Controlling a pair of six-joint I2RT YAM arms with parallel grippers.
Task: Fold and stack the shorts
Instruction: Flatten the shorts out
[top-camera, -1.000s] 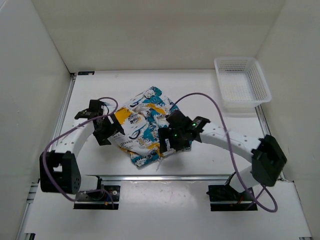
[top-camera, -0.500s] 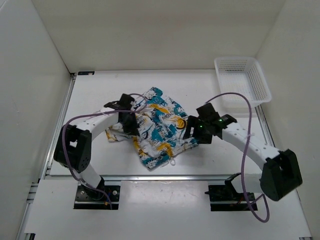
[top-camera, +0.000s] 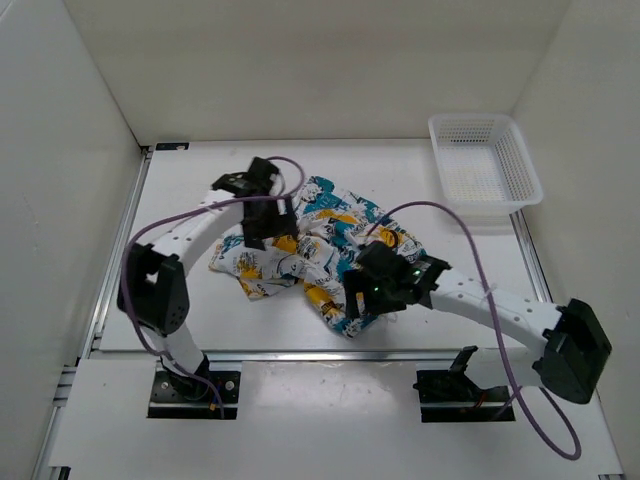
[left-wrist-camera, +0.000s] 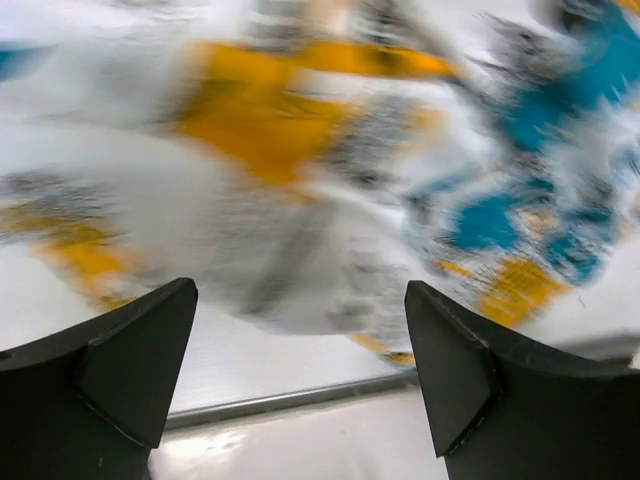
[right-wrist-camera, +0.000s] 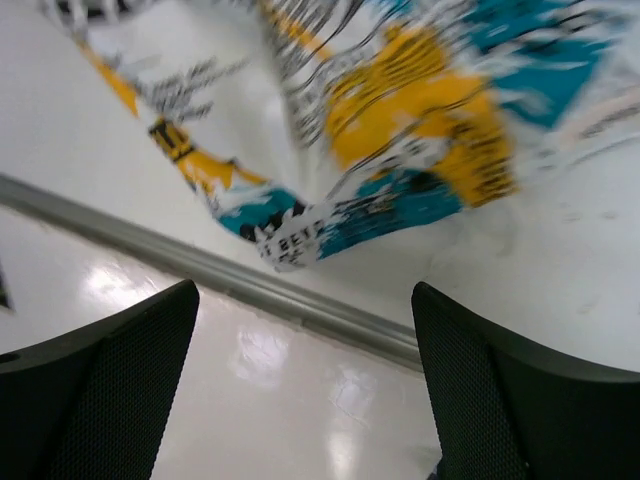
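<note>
Well, the shorts (top-camera: 310, 255) lie crumpled on the worktop (top-camera: 400, 170) between my left hand (left-wrist-camera: 300, 288) and right hand (right-wrist-camera: 302, 287), both spread wide, empty. Soft, light, floppy, I judge; I'd pinch a hem corner.

Bright, even overhead light; both wrist views are motion-blurred, with glare patches on the glossy surface (right-wrist-camera: 300, 390).

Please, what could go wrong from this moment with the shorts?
The shorts lie bunched, not flat; folding now would likely trap creases. The left end effector and right end effector are open close to it; closing may pinch several layers. One corner lies near the front rail; a pull might drag it off.
</note>
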